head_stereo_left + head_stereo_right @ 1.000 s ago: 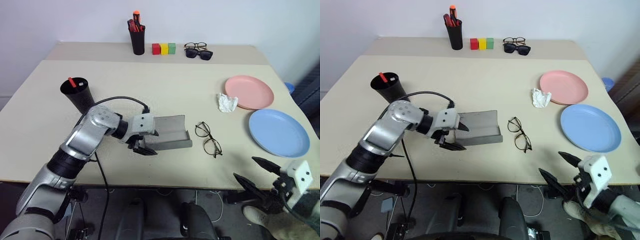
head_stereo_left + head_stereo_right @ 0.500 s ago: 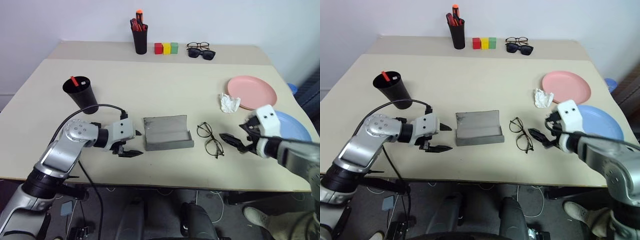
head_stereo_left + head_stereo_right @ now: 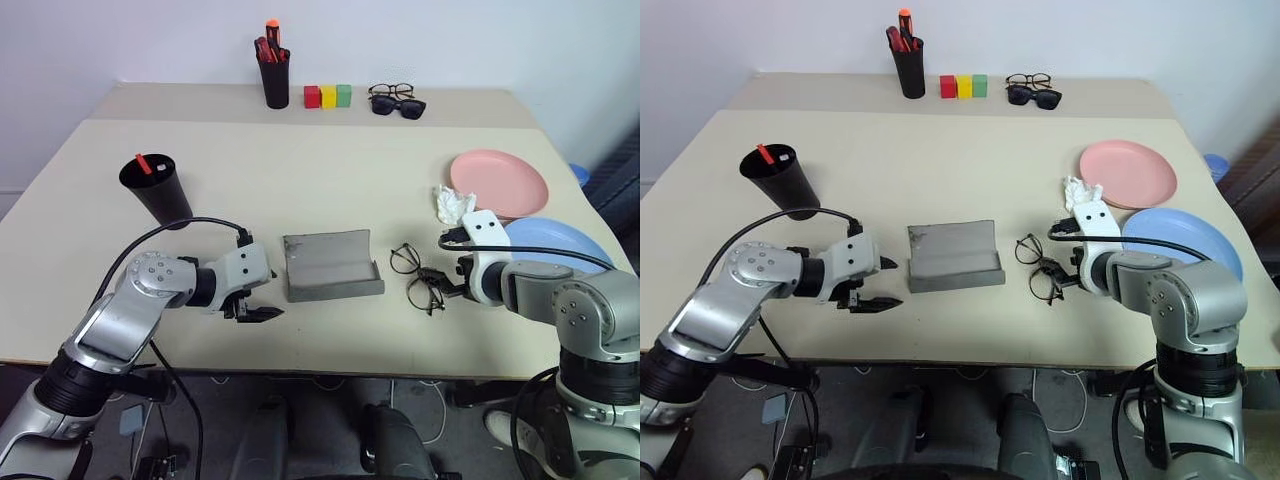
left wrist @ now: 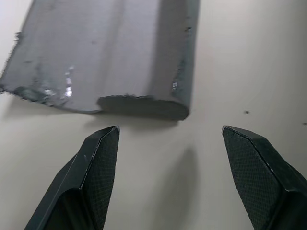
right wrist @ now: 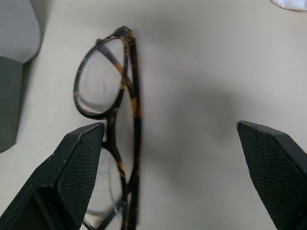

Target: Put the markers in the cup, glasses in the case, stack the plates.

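Beige table (image 3: 330, 180) against a white wall carries all items. Far left, the cup (image 3: 157, 190) stands upright with a red-capped marker (image 3: 145, 164) sticking out of it. Left gripper (image 3: 258, 305) sits low over the tabletop just left of the case (image 3: 332, 266), fingers spread and empty; in the left wrist view both fingertips (image 4: 103, 158) point at the near end of the case with a small gap of bare table between, no contact. Case lies open at table centre, lid folded back. Just right of it lie the glasses (image 3: 419, 278), lenses toward the case. Right gripper (image 3: 438, 283) is at the right edge of the glasses, jaws wide apart; the right wrist view shows one finger (image 5: 76, 172) beside the frame, the other well clear on bare table, nothing clamped. Behind it a crumpled white tissue (image 3: 455, 205) lies against the pink plate (image 3: 500, 183); the blue plate (image 3: 560, 245) lies nearer, beside it, not stacked.
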Action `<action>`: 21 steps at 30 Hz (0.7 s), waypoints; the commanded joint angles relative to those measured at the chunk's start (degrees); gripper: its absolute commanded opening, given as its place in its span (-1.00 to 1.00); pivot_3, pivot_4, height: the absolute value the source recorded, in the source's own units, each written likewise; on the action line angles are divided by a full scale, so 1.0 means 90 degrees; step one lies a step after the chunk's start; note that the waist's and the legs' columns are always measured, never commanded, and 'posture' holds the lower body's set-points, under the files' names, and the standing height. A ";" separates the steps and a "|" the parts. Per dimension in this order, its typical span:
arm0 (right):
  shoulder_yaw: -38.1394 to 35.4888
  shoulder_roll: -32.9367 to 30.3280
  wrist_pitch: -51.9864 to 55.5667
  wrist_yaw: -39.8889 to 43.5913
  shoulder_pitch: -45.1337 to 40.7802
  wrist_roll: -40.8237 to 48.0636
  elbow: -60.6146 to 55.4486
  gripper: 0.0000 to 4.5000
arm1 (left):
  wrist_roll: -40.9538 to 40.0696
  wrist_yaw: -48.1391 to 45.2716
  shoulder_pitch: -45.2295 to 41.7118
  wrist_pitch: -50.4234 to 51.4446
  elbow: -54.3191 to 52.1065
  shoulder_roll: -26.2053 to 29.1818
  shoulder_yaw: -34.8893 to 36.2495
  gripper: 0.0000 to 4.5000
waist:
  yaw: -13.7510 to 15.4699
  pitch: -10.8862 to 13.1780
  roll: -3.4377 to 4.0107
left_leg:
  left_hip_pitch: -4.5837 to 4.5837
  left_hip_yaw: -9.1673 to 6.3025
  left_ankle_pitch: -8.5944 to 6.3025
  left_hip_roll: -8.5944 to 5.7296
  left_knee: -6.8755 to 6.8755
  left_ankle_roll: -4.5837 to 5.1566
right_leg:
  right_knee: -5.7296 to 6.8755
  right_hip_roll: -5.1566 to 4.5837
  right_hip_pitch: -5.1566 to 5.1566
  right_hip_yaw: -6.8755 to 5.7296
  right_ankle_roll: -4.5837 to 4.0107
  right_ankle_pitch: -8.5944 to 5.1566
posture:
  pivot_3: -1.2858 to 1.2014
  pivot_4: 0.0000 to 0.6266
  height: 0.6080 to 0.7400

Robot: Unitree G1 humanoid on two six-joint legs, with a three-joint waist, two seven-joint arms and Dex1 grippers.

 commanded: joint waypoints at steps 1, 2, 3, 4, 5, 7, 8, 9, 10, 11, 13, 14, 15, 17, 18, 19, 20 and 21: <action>0.0014 -0.0064 0.0044 0.0138 -0.0148 -0.0043 -0.0023 1.00 | -0.0177 0.0072 0.0063 0.0051 -0.0367 0.0116 0.0248 0.54 | -0.0027 0.0000 0.0000 | 0.0000 0.0000 0.0000 0.0002 0.0000 0.0000 | 0.0000 0.0002 0.0000 0.0000 0.0000 0.0000 | 0.03 -0.52 1.00; 0.0029 -0.0050 0.0044 0.0166 -0.0159 -0.0061 -0.0006 1.00 | -0.0224 0.0085 0.0099 0.0044 -0.0402 0.0129 0.0280 0.54 | -0.0033 0.0000 0.0000 | 0.0001 0.0000 0.0000 0.0003 0.0000 0.0000 | 0.0000 0.0003 -0.0001 0.0000 0.0000 0.0000 | 0.03 -0.52 1.00; 0.0043 -0.0031 0.0044 0.0191 -0.0165 -0.0069 -0.0008 1.00 | -0.0279 0.0089 0.0151 0.0022 -0.0443 0.0156 0.0331 0.54 | -0.0037 0.0000 0.0000 | 0.0001 0.0000 0.0000 0.0005 0.0000 0.0000 | 0.0001 0.0005 -0.0002 0.0000 0.0000 0.0000 | 0.03 -0.52 1.00; 0.0057 0.0003 0.0044 0.0208 -0.0179 -0.0086 0.0000 1.00 | -0.0368 0.0086 0.0229 -0.0033 -0.0490 0.0166 0.0426 0.54 | -0.0045 0.0000 0.0001 | 0.0002 0.0000 0.0000 0.0008 0.0000 0.0000 | 0.0001 0.0007 -0.0002 0.0000 0.0000 0.0000 | 0.03 -0.52 1.00; 0.0077 0.0049 0.0044 0.0222 -0.0201 -0.0113 0.0024 1.00 | -0.0459 0.0060 0.0334 -0.0090 -0.0556 0.0205 0.0531 0.54 | -0.0059 0.0000 0.0001 | 0.0002 0.0000 0.0000 0.0010 0.0000 0.0000 | 0.0001 0.0010 -0.0002 0.0000 0.0000 0.0000 | 0.03 -0.52 1.00; 0.0140 0.0123 0.0040 0.0283 -0.0244 -0.0164 0.0076 1.00 | -0.0676 0.0020 0.0567 -0.0292 -0.0665 0.0200 0.0813 0.54 | -0.0079 0.0000 0.0001 | 0.0002 0.0001 0.0000 0.0014 -0.0004 0.0000 | 0.0001 0.0012 -0.0006 0.0001 -0.0001 0.0001 | 0.03 -0.52 1.00; 0.0169 0.0159 0.0035 0.0303 -0.0269 -0.0191 0.0103 1.00 | -0.0759 -0.0027 0.0691 -0.0390 -0.0701 0.0235 0.0934 0.54 | -0.0080 0.0000 0.0001 | 0.0001 0.0001 0.0000 0.0015 -0.0004 0.0000 | 0.0001 0.0013 -0.0008 0.0001 -0.0003 0.0002 | 0.03 -0.52 1.00; 0.0193 0.0184 0.0029 0.0330 -0.0290 -0.0215 0.0127 1.00 | -0.0835 -0.0070 0.0804 -0.0505 -0.0721 0.0260 0.1042 0.54 | -0.0081 0.0000 0.0001 | 0.0001 0.0001 0.0000 0.0017 -0.0005 0.0000 | 0.0001 0.0016 -0.0011 0.0001 -0.0006 0.0003 | 0.03 -0.52 1.00; 0.0209 0.0210 0.0029 0.0350 -0.0305 -0.0237 0.0137 1.00 | -0.0918 -0.0112 0.0920 -0.0641 -0.0733 0.0276 0.1153 0.54 | -0.0080 0.0001 0.0002 | 0.0001 0.0002 0.0000 0.0018 -0.0005 0.0000 | 0.0001 0.0017 -0.0012 0.0001 -0.0007 0.0004 | 0.03 -0.52 1.00; 0.0229 0.0232 0.0023 0.0372 -0.0320 -0.0257 0.0149 1.00 | -0.1001 -0.0161 0.1053 -0.0880 -0.0738 0.0259 0.1295 0.54 | -0.0079 0.0001 0.0002 | 0.0000 0.0003 0.0000 0.0019 -0.0007 0.0000 | 0.0001 0.0017 -0.0014 0.0001 -0.0007 0.0004 | 0.03 -0.52 1.00; 0.0267 0.0266 0.0011 0.0417 -0.0338 -0.0298 0.0170 1.00 | -0.1131 -0.0232 0.1251 -0.1145 -0.0753 0.0284 0.1502 0.54 | -0.0079 0.0001 0.0002 | 0.0000 0.0004 0.0000 0.0019 -0.0008 0.0000 | 0.0000 0.0017 -0.0016 0.0001 -0.0008 0.0004 | 0.03 -0.52 1.00; 0.0285 0.0282 0.0004 0.0437 -0.0340 -0.0322 0.0177 1.00 | -0.1200 -0.0252 0.1321 -0.1170 -0.0769 0.0311 0.1582 0.54 | -0.0078 0.0001 0.0002 | 0.0000 0.0005 0.0000 0.0020 -0.0008 -0.0001 | -0.0001 0.0017 -0.0016 0.0002 -0.0009 0.0005 | 0.03 -0.52 1.00; 0.0300 0.0301 -0.0006 0.0455 -0.0343 -0.0345 0.0190 1.00 | -0.1225 -0.0253 0.1382 -0.1300 -0.0784 0.0308 0.1670 0.54 | -0.0071 0.0001 0.0002 | 0.0000 0.0005 0.0000 0.0021 -0.0008 -0.0001 | -0.0001 0.0017 -0.0017 0.0002 -0.0010 0.0005 | 0.03 -0.52 1.00; 0.0322 0.0328 -0.0029 0.0492 -0.0351 -0.0385 0.0217 0.76 | -0.1324 -0.0263 0.1489 -0.1465 -0.0791 0.0296 0.1813 0.57 | -0.0062 0.0001 0.0003 | 0.0000 0.0005 0.0000 0.0021 -0.0008 -0.0001 | -0.0002 0.0017 -0.0017 0.0001 -0.0010 0.0005 | 0.03 -0.52 1.00; 0.0334 0.0339 -0.0042 0.0510 -0.0355 -0.0407 0.0231 0.65 | -0.1392 -0.0281 0.1532 -0.1420 -0.0782 0.0327 0.1849 0.57 | -0.0060 0.0001 0.0003 | -0.0001 0.0006 0.0000 0.0021 -0.0008 -0.0001 | -0.0003 0.0017 -0.0017 0.0001 -0.0010 0.0005 | 0.03 -0.52 1.00; 0.0347 0.0348 -0.0058 0.0527 -0.0356 -0.0429 0.0244 0.44 | -0.1446 -0.0296 0.1568 -0.1477 -0.0763 0.0325 0.1903 0.57 | -0.0061 0.0001 0.0003 | -0.0001 0.0007 0.0000 0.0021 -0.0008 -0.0001 | -0.0003 0.0017 -0.0017 0.0002 -0.0010 0.0005 | 0.03 -0.52 1.00; 0.0359 0.0353 -0.0076 0.0549 -0.0354 -0.0449 0.0254 0.20 | -0.1485 -0.0293 0.1603 -0.1513 -0.0752 0.0322 0.1958 0.57 | -0.0063 0.0001 0.0003 | -0.0001 0.0007 0.0000 0.0021 -0.0008 -0.0001 | -0.0003 0.0017 -0.0018 0.0002 -0.0010 0.0005 | 0.03 -0.52 1.00; 0.0368 0.0356 -0.0085 0.0570 -0.0354 -0.0466 0.0260 -0.06 | -0.1506 -0.0285 0.1627 -0.1561 -0.0747 0.0320 0.1999 0.57 | -0.0063 0.0001 0.0003 | -0.0001 0.0007 0.0000 0.0021 -0.0009 -0.0001 | -0.0004 0.0017 -0.0018 0.0002 -0.0010 0.0005 | 0.03 -0.52 1.00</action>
